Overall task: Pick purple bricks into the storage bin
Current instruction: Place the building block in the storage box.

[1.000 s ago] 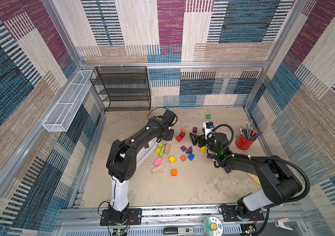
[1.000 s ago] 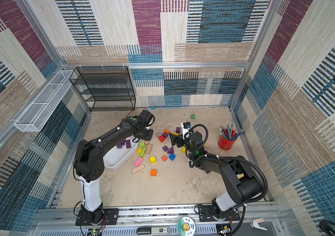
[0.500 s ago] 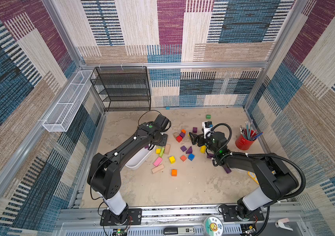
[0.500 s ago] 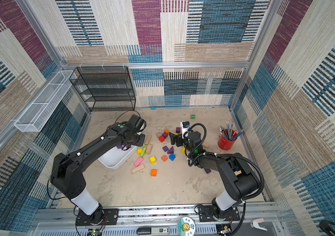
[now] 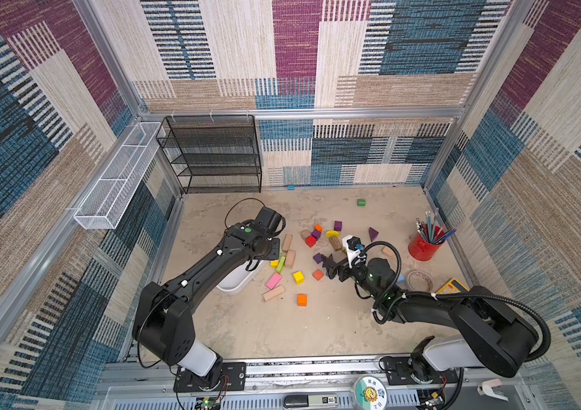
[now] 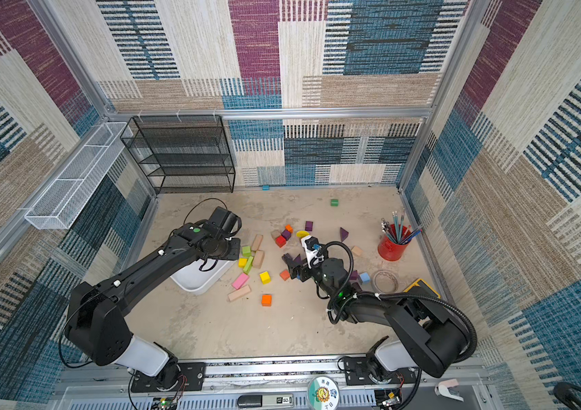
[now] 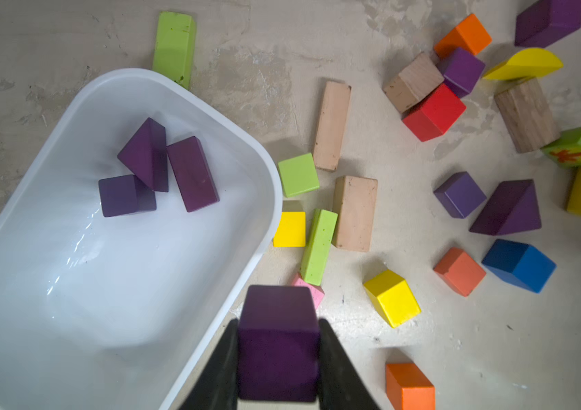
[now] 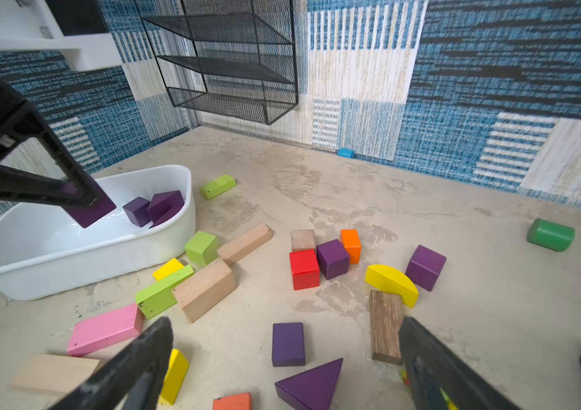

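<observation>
Fig.: Your L fingers grip a purple cube over the storage bin rim. Three purple bricks lie inside. Your R fingers – spread wide, empty – hover by a purple cube & purple wedge on the bench.

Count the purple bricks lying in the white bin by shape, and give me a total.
Triangular wedge: 1
Cube: 1
Oblong: 1
Total in the storage bin: 3
Not counted: the held cube in the left gripper.

Only "50" reads — on the black front-rail device.
</observation>
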Controlling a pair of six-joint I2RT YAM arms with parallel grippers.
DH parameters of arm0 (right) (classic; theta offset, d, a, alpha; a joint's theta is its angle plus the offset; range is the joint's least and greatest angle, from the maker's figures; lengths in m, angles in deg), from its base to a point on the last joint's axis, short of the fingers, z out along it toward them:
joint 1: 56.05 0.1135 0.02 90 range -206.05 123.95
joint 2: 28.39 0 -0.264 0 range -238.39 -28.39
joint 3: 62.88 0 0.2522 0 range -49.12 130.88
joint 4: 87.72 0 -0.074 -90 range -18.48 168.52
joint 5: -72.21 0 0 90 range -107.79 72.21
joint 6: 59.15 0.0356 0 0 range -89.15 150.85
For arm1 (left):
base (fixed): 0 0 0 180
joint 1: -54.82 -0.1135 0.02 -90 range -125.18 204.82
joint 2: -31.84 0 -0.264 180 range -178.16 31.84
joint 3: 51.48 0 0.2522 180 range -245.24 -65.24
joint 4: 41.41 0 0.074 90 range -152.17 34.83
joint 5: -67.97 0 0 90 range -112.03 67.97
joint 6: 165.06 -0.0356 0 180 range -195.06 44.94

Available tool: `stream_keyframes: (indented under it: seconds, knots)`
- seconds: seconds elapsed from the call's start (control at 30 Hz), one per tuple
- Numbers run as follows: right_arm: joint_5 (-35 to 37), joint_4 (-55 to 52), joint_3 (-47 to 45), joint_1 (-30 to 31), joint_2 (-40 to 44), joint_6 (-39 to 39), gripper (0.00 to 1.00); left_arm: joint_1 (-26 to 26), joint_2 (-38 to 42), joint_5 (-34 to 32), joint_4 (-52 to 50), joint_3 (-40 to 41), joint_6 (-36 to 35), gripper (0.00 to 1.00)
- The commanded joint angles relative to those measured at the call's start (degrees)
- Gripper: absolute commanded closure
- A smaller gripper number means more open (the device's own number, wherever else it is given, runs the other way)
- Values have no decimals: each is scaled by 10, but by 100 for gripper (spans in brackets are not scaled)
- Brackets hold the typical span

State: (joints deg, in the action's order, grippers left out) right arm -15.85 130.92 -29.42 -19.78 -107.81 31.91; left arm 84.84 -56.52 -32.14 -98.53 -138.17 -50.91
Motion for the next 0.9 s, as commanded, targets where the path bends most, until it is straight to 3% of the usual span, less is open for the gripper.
stream_keyframes:
  seconds: [0.0, 0.4, 0.87]
  knots:
    - [-13, 49, -12, 5, 18, -22, 0, -10, 10, 1, 24, 10, 26, 74]
    - [-49, 9, 23, 44, -7, -89, 0, -86, 51, 24, 92, 101, 25, 74]
    - [-132, -88, 105, 64, -69, -139, 0, -109, 16, -21, 127, 128, 20, 74]
